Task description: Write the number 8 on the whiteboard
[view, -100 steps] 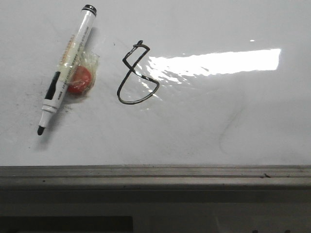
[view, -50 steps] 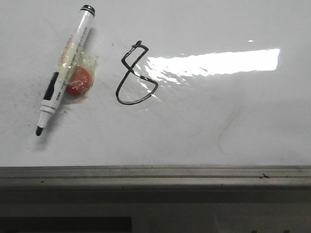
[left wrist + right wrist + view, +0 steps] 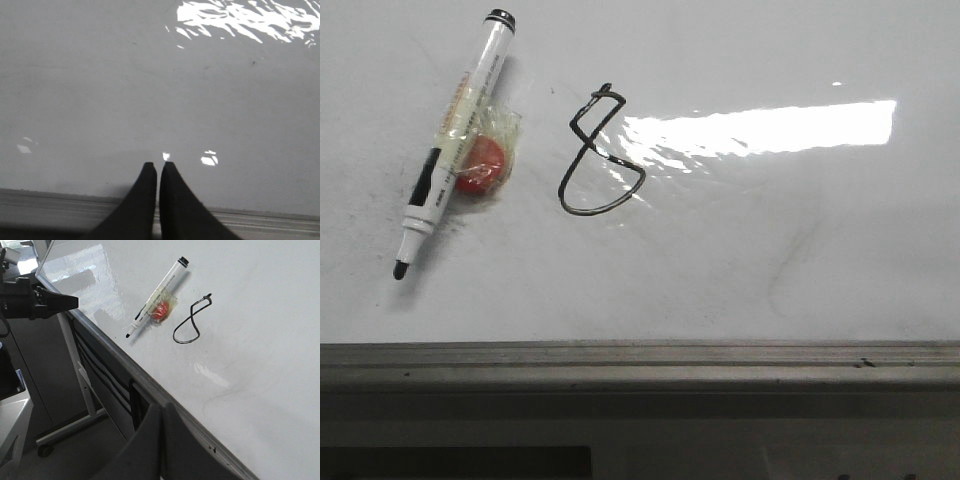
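Note:
The whiteboard [image 3: 740, 260] is glossy white with a bright glare band. A thin black number 8 [image 3: 597, 152] is drawn on it at upper left centre; it also shows in the right wrist view [image 3: 191, 321]. A white marker [image 3: 453, 137] lies uncapped to its left, tip toward the board's near edge, on a red round piece in clear wrap [image 3: 482, 165]. My left gripper [image 3: 158, 165] is shut and empty over the board's near edge. My right gripper [image 3: 163, 407] is shut and empty off the board's near edge rail. Neither gripper shows in the front view.
The grey metal edge rail [image 3: 640, 360] runs along the near side of the board. In the right wrist view the left arm [image 3: 35, 300] hangs beyond the board's corner, and a wheeled stand frame [image 3: 75, 390] is below the board.

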You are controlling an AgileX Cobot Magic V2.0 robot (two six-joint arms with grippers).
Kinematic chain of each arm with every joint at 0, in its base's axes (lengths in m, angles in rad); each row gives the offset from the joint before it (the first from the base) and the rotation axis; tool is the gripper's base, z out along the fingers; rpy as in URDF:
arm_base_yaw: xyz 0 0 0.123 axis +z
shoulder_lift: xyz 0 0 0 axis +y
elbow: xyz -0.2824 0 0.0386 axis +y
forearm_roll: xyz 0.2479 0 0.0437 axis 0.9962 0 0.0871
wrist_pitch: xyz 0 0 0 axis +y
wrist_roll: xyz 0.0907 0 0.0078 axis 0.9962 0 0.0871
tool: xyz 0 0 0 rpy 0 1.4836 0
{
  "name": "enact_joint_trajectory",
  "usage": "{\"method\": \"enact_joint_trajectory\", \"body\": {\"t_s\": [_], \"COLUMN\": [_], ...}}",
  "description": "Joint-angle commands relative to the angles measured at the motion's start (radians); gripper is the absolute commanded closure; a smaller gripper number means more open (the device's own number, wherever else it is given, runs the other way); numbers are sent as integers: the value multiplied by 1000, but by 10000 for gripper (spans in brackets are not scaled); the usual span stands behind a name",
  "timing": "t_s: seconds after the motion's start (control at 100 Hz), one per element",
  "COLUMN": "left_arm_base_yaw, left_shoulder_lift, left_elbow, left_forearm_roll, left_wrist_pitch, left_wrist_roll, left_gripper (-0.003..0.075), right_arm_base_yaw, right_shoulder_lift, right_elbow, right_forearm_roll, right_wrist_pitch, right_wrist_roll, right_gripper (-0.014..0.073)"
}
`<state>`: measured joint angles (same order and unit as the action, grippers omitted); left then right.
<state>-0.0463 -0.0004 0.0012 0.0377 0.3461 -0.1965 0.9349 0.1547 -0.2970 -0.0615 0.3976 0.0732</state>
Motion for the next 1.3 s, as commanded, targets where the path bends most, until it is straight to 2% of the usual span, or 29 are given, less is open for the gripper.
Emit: {"method": "enact_joint_trajectory", "body": {"t_s": [0.0, 0.77, 0.87, 0.99, 1.11, 1.29], "left_arm_base_yaw": [2, 2, 2, 2, 2, 2], "left_shoulder_lift": [-31, -31, -31, -31, -31, -31], "left_elbow": [32, 32, 32, 32, 32, 32], "left_forearm_roll": [-11, -11, -11, -11, -11, -11], "left_wrist_pitch": [-37, -37, -37, -37, -38, -38], "left_wrist_roll": [-3, -3, -3, -3, -3, -3], "left_gripper": [741, 741, 741, 741, 741, 741], "right_arm_base_yaw": [0, -23, -114, -301, -498, -766], "right_shoulder_lift": [10, 10, 12, 22, 20, 20], "right_elbow": [-25, -25, -1, 72, 150, 245], "right_forearm_roll": [-4, -32, -42, -42, -34, 35], "right_wrist_pitch": [-77, -101, -217, -463, -630, -676], "right_wrist_roll": [-5, -5, -5, -5, -5, -5], "right_gripper": [657, 657, 657, 657, 657, 657]}}
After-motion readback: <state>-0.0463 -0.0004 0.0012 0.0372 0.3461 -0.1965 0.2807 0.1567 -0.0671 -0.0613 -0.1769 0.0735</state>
